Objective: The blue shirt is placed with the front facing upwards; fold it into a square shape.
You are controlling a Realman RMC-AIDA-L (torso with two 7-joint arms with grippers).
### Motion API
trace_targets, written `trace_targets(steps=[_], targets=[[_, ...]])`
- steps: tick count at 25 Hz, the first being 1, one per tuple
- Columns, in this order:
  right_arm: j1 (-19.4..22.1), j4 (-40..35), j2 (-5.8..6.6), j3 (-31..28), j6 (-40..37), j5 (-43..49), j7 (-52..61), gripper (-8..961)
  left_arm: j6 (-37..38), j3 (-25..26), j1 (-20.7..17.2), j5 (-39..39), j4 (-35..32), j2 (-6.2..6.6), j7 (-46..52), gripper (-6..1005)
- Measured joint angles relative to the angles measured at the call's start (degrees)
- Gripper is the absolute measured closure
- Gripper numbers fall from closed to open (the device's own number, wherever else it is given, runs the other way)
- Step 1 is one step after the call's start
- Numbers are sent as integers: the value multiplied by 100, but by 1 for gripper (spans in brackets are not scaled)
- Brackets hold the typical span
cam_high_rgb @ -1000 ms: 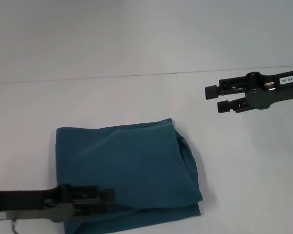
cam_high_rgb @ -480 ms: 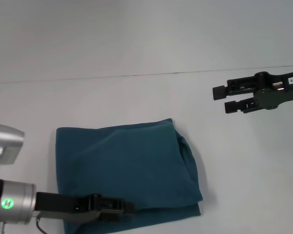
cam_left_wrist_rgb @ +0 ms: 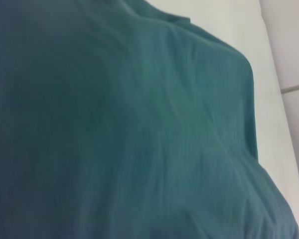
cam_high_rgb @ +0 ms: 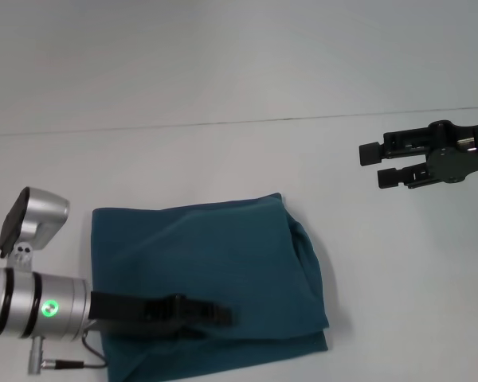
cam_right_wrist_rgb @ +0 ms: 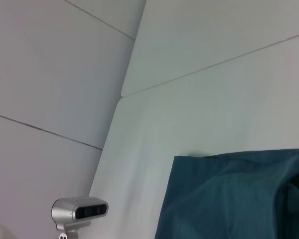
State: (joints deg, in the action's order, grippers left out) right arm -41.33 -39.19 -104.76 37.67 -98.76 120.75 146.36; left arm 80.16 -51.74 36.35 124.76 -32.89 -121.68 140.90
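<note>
Near the front of the white table (cam_high_rgb: 223, 159), the blue shirt (cam_high_rgb: 215, 270) lies folded into a rough rectangle, plain side up, with no lettering showing. One side edge is straight; the opposite side bulges where the layers curl over each other, and a lower layer sticks out along the near edge.

Over the near part of the cloth sits my left gripper (cam_high_rgb: 223, 314), reaching in from my left side low above the fabric. Its dark fingers are held open, with nothing clamped between them that I can see. Behind it my silver forearm carries a small green light (cam_high_rgb: 48, 306), and the wrist camera housing (cam_high_rgb: 35, 219) stands up beside the shirt's left edge. From that wrist, teal cloth (cam_left_wrist_rgb: 119, 129) fills nearly everything, with a strip of table along one side.

My right gripper (cam_high_rgb: 376, 165) hangs well apart from the shirt, out over bare table on my right side, its two fingers held apart with a clear gap and holding nothing. Its wrist camera catches one corner of the shirt (cam_right_wrist_rgb: 229, 194) and the left wrist camera housing (cam_right_wrist_rgb: 79, 211) farther off.
</note>
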Motion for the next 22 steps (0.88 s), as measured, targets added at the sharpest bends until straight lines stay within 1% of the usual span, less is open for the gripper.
trace_targets(steps=[5, 12, 17, 22], targets=[[2, 0, 0, -32, -15, -3, -2, 69, -291, 38, 157, -53, 66, -2, 2, 309], [3, 0, 3, -55, -16, -9, -3, 68, -632, 73, 344, -157, 66, 30, 14, 309], [3, 0, 15, -75, -45, -9, -1, 68, -425, 82, 356, -198, 52, 52, 62, 309], [-2, 0, 17, -107, -57, -9, 1, 68, 84, 192, 147, -186, -24, 113, 138, 309]])
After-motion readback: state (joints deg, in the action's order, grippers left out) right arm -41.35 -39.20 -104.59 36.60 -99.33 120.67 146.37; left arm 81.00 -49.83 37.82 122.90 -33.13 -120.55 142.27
